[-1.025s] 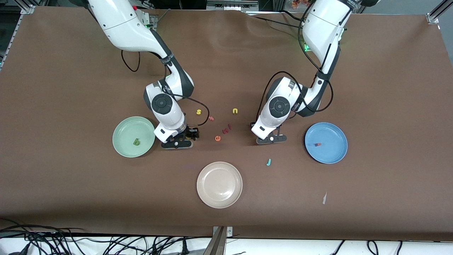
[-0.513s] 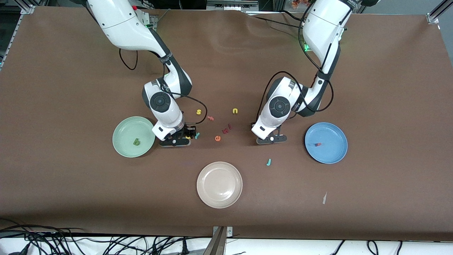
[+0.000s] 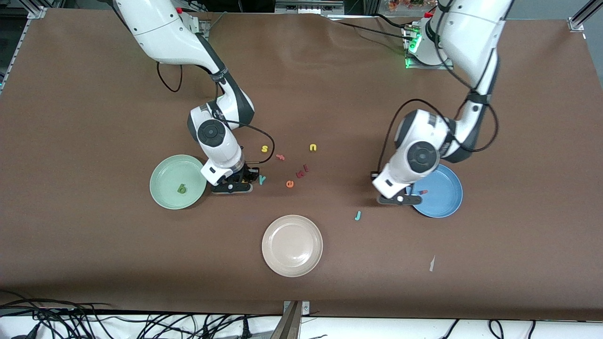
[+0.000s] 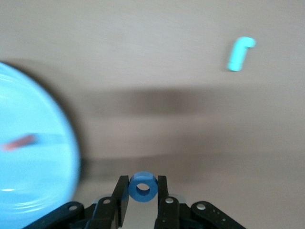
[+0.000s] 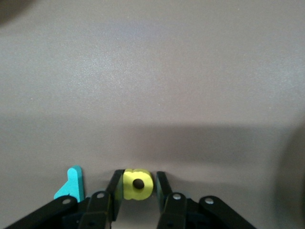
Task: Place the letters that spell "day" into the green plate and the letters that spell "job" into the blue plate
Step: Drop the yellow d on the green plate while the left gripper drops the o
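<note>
My right gripper (image 3: 244, 180) is down at the table beside the green plate (image 3: 166, 175), shut on the yellow "a" (image 5: 138, 184). The teal "y" (image 3: 262, 179) (image 5: 71, 187) lies just beside those fingers. A dark green "b" (image 3: 182, 189) rests in the green plate. My left gripper (image 4: 142, 180) (image 3: 401, 196) is shut on the blue "o" (image 4: 143, 187) and hangs over the table at the rim of the blue plate (image 3: 445, 207) (image 4: 33, 191). A salmon "b" (image 3: 423, 192) (image 4: 21, 141) lies in that plate. The teal "j" (image 3: 358, 215) (image 4: 239, 53) lies on the table nearer the front camera.
A cream-white plate (image 3: 292, 256) sits near the front of the table. A yellow "s" (image 3: 264, 149), pink "f" (image 3: 281, 157), yellow "u" (image 3: 313, 147), orange "e" (image 3: 289, 184) and small red pieces (image 3: 301, 172) lie between the arms.
The left arm swung from mid-table to the blue plate's rim carrying the "o". The right gripper shifted slightly toward the green plate, uncovering the "y", and closed on the "a".
</note>
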Controlling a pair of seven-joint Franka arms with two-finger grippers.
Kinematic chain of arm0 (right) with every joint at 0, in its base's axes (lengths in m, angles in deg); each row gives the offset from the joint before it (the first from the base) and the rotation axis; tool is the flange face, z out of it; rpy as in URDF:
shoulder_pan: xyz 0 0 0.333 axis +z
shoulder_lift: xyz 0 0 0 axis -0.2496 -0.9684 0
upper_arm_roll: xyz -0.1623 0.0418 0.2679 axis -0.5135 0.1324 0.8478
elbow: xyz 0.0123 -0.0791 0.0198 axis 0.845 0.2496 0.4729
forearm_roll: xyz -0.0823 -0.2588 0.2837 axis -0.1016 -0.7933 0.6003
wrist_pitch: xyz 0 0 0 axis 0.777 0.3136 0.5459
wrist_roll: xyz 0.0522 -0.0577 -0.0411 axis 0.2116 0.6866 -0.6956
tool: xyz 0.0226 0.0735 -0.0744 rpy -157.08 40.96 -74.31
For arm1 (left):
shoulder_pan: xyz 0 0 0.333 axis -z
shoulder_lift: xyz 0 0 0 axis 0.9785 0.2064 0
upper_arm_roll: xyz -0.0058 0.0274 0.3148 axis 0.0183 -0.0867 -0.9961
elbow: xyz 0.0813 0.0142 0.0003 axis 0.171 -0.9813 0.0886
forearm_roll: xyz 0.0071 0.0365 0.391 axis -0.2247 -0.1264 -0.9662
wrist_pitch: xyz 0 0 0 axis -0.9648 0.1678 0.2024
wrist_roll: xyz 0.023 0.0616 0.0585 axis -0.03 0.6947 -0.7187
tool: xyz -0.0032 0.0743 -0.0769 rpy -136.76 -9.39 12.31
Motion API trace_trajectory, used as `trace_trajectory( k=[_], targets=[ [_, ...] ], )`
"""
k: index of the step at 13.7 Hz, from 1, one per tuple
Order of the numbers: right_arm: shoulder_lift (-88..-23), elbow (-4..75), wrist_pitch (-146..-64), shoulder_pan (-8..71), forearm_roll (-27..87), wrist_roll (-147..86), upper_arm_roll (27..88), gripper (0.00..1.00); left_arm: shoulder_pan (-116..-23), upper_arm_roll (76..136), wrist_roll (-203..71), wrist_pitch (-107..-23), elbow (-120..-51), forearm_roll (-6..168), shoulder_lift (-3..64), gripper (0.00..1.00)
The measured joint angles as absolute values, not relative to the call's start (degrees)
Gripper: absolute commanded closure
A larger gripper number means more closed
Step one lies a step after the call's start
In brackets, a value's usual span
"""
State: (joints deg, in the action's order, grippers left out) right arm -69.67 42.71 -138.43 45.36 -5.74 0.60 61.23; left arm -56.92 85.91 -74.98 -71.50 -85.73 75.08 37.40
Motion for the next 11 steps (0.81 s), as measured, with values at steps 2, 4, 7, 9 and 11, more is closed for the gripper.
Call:
trace_trajectory(
  k=[2, 4, 7, 9, 11],
  targets=[
    [-69.3, 42.8, -138.4, 45.4, -5.8, 0.6, 61.3, 0.79, -59.3, 85.8, -70.6, -69.3, -85.7, 74.7, 35.9, 0.81],
    [-69.3, 43.1, -138.5, 45.5, -5.8, 0.1, 61.3, 0.80, -62.1, 85.7, -65.0, -68.3, -85.8, 74.6, 35.5, 0.51],
    [-68.2, 43.0, -136.8, 45.2, -5.8, -3.7, 60.5, 0.80, -66.6, 85.7, -58.9, -68.0, -86.3, 74.5, 35.5, 0.00],
    [-65.5, 42.9, -132.4, 43.2, -5.8, -8.7, 59.7, 0.79, -67.7, 85.7, -57.5, -67.8, -86.4, 74.3, 35.5, 0.00],
    [-61.8, 42.9, -127.2, 39.0, -5.8, -15.9, 59.5, 0.79, -67.5, 86.1, -57.3, -67.8, -85.8, 74.3, 35.5, 0.00]
  ],
)
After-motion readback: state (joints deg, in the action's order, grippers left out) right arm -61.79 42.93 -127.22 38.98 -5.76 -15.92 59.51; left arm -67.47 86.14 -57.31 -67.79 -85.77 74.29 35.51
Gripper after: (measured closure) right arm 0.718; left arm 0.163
